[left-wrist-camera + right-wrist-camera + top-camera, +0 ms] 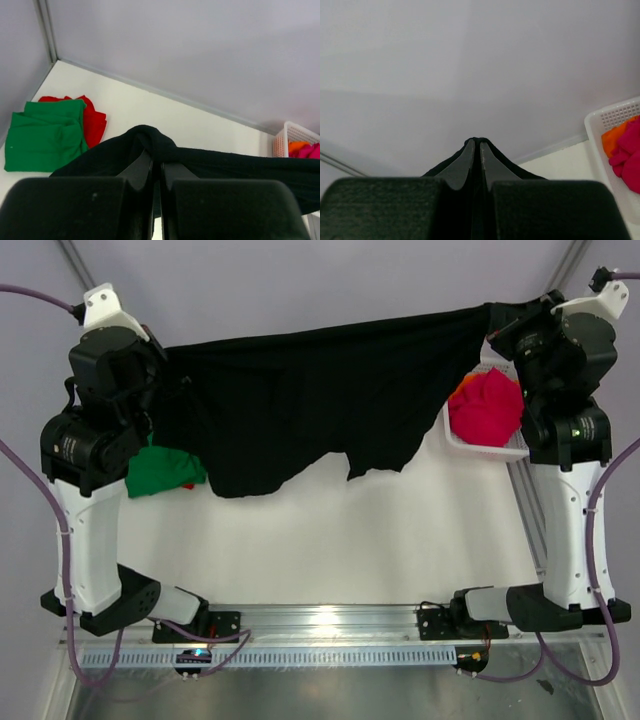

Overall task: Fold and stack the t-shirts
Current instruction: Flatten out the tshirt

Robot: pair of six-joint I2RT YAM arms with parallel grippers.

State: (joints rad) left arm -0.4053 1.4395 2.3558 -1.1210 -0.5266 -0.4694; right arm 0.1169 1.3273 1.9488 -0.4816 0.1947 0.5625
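Observation:
The large black t-shirt (310,400) hangs stretched between both grippers above the far half of the table, its ragged lower edge drooping toward the tabletop. My left gripper (156,159) is shut on a bunched corner of it (150,140) at the left end (176,378). My right gripper (476,143) is shut on the opposite corner, with black cloth (520,170) wrapped over its tips, at the right end (497,325). A folded green t-shirt (45,135) lies on a red one (94,122) at the left, and shows in the top view too (160,470). A magenta-pink t-shirt (487,405) and an orange one (462,392) sit in the basket.
A white lattice basket (480,447) stands at the right edge of the table, below the right arm; its rim (607,117) shows in the right wrist view. Grey walls close the back and sides. The white tabletop (330,540) extends toward the arm bases.

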